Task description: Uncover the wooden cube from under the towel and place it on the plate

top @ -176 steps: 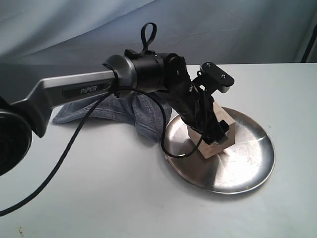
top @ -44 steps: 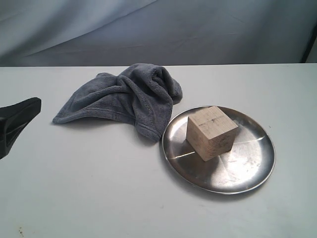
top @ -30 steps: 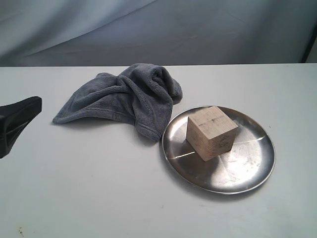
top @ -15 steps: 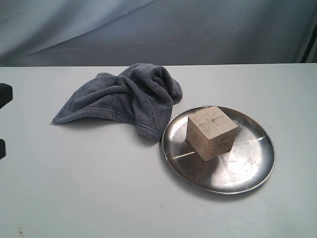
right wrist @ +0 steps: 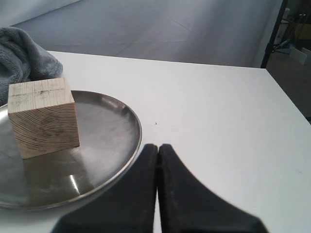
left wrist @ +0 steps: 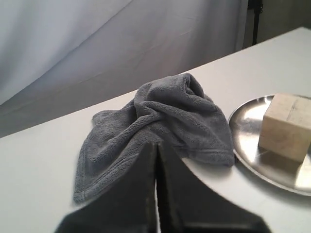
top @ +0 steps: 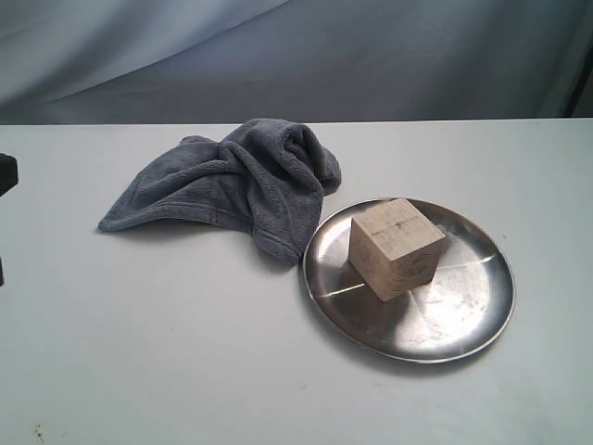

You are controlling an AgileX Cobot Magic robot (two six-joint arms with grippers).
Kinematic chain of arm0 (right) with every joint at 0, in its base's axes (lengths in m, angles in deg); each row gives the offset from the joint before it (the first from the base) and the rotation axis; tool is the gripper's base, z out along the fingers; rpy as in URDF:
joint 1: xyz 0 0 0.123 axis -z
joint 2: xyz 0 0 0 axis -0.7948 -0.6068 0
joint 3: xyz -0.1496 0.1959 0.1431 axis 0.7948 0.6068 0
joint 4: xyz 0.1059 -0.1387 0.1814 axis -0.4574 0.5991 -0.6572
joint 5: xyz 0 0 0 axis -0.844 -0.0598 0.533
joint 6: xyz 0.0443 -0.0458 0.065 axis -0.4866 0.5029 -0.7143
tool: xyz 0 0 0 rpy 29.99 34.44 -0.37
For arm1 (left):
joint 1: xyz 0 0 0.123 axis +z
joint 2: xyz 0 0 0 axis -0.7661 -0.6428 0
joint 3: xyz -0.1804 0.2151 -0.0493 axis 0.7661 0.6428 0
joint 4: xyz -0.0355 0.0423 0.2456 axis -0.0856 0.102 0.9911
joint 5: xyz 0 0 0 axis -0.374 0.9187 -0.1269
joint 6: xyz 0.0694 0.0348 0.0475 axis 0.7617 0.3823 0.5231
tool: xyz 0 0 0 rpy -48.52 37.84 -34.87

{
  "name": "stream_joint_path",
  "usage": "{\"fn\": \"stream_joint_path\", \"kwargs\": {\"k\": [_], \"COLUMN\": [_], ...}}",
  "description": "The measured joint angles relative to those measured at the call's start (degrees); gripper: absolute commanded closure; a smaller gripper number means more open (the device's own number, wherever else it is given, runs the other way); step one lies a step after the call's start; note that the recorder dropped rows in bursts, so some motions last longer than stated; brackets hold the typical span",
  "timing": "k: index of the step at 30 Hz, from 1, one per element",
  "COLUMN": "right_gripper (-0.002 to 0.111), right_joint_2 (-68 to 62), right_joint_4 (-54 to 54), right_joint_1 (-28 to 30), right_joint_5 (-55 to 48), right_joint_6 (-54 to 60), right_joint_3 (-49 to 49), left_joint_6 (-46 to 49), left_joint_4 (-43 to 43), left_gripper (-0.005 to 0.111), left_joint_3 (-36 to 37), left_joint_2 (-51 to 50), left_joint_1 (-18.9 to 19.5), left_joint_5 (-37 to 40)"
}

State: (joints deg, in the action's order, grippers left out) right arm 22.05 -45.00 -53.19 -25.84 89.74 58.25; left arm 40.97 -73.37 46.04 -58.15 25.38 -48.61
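Note:
The wooden cube (top: 396, 247) stands uncovered on the steel plate (top: 463, 306), towards its left half; it also shows as the wooden cube (left wrist: 286, 124) (right wrist: 43, 116) on the plate (left wrist: 248, 114) (right wrist: 116, 131) in both wrist views. The grey-blue towel (top: 236, 181) (left wrist: 160, 121) lies crumpled on the table to the left of the plate, its hem touching the rim. My left gripper (left wrist: 157, 144) is shut and empty, back from the towel. My right gripper (right wrist: 158, 145) is shut and empty, beside the plate's rim. Only a dark sliver of the left arm (top: 5, 176) shows in the exterior view.
The white table (top: 185, 371) runs to a back edge under a grey-blue cloth backdrop (top: 371, 56). In the right wrist view a dark stand (right wrist: 274, 34) rises past the table's far corner.
The left arm, which stood over the plate with the cube, has drawn back to the left edge of the exterior view and is almost gone. Cube, plate and towel have not moved.

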Motion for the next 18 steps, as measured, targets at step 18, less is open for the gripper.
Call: {"fn": "stream_joint_path", "kwargs": {"k": [18], "right_gripper": [0.108], "right_joint_2": [0.0], "right_joint_4": [0.0], "right_joint_1": [0.0], "right_joint_5": [0.0], "right_joint_6": [0.0], "right_joint_3": [0.0], "left_joint_6": [-5.0], "left_joint_4": [-4.1], "left_gripper": [0.107], "left_joint_3": [16.7], "left_joint_2": [38.7], "left_joint_1": [22.2], "left_joint_5": [-5.9]}}
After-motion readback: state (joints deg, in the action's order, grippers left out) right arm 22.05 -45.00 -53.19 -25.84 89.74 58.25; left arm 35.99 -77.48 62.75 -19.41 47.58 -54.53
